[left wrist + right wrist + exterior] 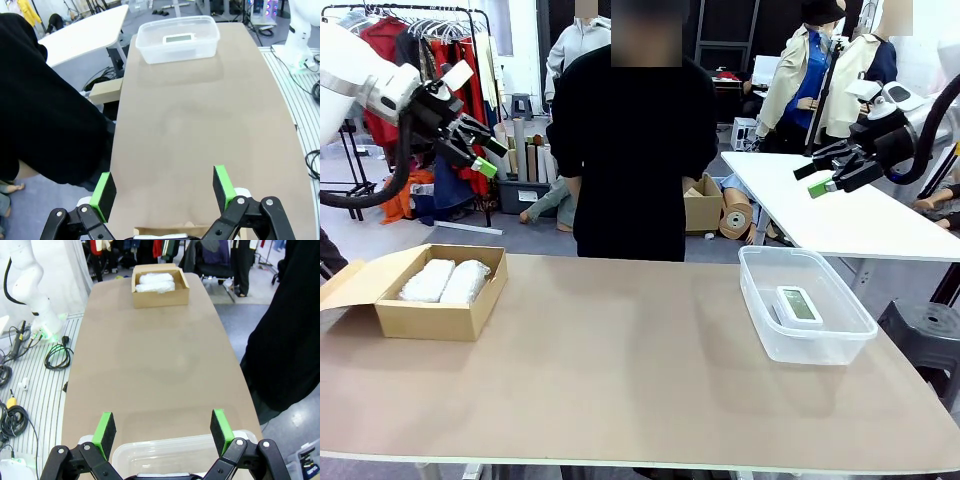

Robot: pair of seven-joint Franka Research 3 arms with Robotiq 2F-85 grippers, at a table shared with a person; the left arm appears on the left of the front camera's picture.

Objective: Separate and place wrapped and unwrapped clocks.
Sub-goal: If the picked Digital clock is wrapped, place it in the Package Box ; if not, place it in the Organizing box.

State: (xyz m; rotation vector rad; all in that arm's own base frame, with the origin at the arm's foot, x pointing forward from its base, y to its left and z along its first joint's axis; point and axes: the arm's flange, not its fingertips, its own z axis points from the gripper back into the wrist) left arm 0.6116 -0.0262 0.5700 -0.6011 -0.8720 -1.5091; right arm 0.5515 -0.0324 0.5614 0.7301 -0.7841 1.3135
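Wrapped clocks (445, 281) in cardboard box (430, 318), below left gripper (480, 148); bare clock (799, 305) in tub (760, 320), below right gripper (823, 178). Both grippers released, nothing held.

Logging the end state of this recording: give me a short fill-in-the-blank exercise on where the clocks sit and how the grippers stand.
1. The two wrapped clocks lie side by side in the ____ box.
2. The bare clock lies in the clear ____.
3. The left gripper and the right gripper both hang above the table with jaws ____.
4. The person stands at the ____ side of the table.

Missing words: cardboard; tub; open; far
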